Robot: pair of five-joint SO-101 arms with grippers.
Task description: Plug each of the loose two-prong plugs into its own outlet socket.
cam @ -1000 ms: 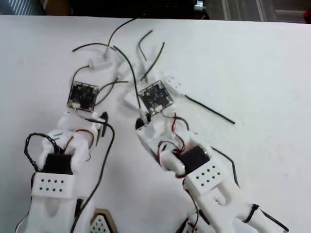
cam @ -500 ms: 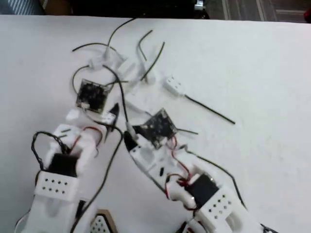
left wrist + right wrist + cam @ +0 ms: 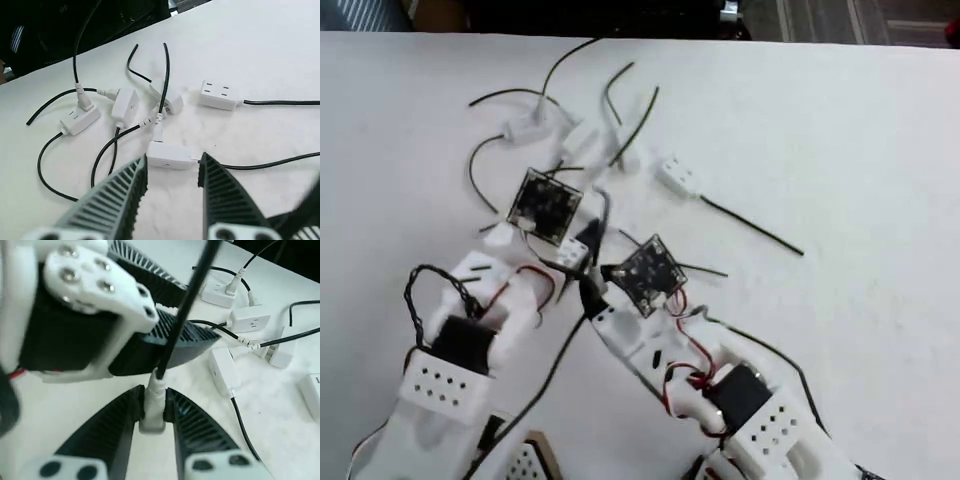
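Right gripper [image 3: 154, 395] pinches a white plug [image 3: 152, 416] beside the left gripper [image 3: 172, 162]

Smooth white plastic plug [image 3: 152, 407], sockets [image 3: 169, 155]; black rubbery cords [image 3: 280, 102]; ribbed matt fingers [image 3: 222, 195]

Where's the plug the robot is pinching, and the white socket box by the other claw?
plug [image 3: 151, 407], right wrist view, middle of its white body.
socket box [image 3: 170, 155], left wrist view, middle of its long side.
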